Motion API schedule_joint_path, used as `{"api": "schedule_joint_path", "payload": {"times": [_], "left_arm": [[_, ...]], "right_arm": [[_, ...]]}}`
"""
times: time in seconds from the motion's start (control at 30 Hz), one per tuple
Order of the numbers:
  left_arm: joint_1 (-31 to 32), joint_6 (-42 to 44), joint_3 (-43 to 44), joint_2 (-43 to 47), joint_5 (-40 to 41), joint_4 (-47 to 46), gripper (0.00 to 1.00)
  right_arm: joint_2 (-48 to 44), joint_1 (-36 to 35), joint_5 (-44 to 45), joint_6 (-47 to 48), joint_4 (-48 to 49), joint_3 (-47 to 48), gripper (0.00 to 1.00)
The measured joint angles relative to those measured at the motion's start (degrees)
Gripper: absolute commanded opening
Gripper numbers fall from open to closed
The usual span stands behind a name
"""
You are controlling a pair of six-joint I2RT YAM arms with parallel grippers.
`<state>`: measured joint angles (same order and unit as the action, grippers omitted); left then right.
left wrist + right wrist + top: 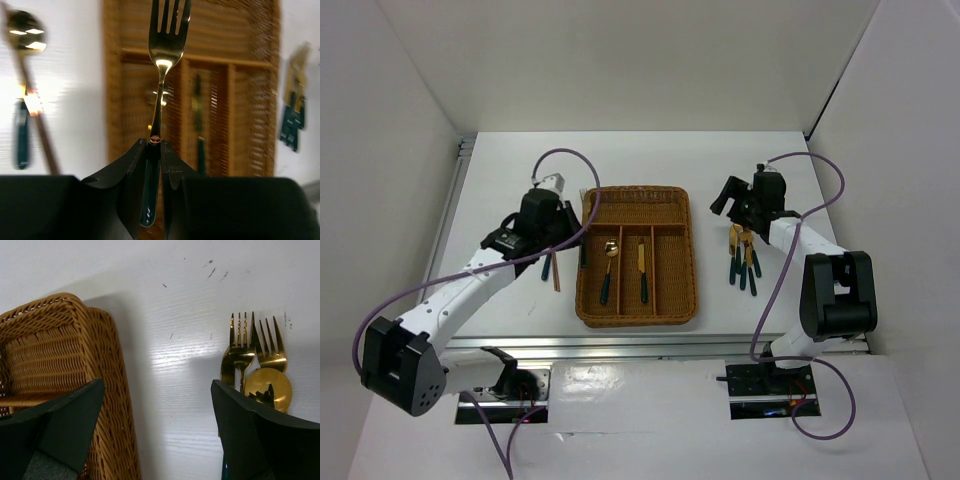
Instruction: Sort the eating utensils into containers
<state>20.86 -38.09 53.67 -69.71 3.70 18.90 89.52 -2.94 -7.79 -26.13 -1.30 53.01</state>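
Fork (pixel 165 45) pinched in left end effector (pixel 154 146), near wicker tray (pixel 636 191) edge.

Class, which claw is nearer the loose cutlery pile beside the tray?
Right. The right claw hovers beside the pile; the left claw, holding a fork, is across the tray.

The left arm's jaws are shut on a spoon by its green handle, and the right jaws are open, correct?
It is a fork, not a spoon; the left wrist view shows its tines. The left jaws do grip its green handle, and the right jaws are open.
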Motion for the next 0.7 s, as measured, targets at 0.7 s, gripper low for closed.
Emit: {"api": "schedule_joint_path", "payload": {"times": [0.7], "left_arm": [[23.87, -20.83, 3.65, -18.08, -0.39, -17.75, 0.24]], "right_arm": [[-8.79, 3.41, 10.93, -2.47, -3.72, -0.83, 1.00]]}}
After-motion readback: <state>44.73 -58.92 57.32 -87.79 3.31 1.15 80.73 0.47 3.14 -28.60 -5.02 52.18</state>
